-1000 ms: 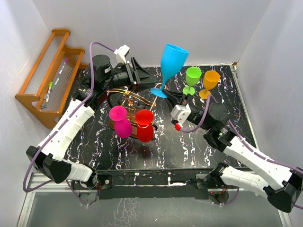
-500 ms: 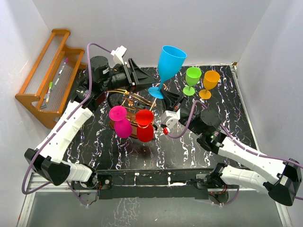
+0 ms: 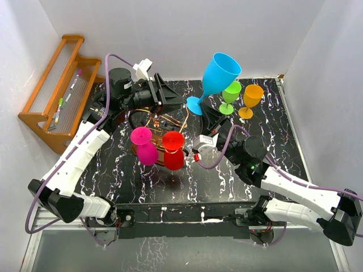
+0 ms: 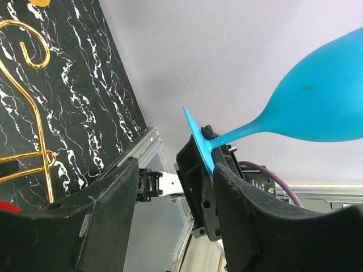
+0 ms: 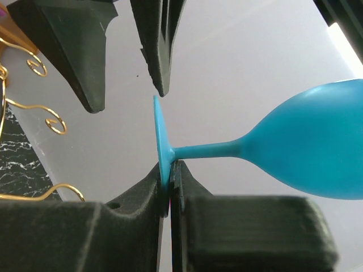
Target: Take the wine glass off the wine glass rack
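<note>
The blue wine glass [image 3: 222, 71] is in the air, tilted with its bowl up and to the right. My right gripper [image 3: 199, 111] is shut on the rim of its round foot; the right wrist view shows both fingers pinching the foot [image 5: 164, 148]. My left gripper [image 3: 177, 100] is open just left of the foot, its fingers [image 4: 105, 218] apart with nothing between them. The wine glass rack [image 3: 160, 120], golden wire on a dark base, stands below and left of the glass. A pink glass [image 3: 146, 148] and a red glass [image 3: 173, 153] hang upside down on it.
A green glass [image 3: 231, 92] and an orange glass [image 3: 252, 97] stand upright at the back right, close behind the blue glass. An orange-brown wooden shelf [image 3: 59, 85] with pens stands at the far left. White walls close in the table.
My right gripper has stayed shut on the blue glass's foot. The glass has shifted right and tilted further right, away from my left gripper's open fingers.
</note>
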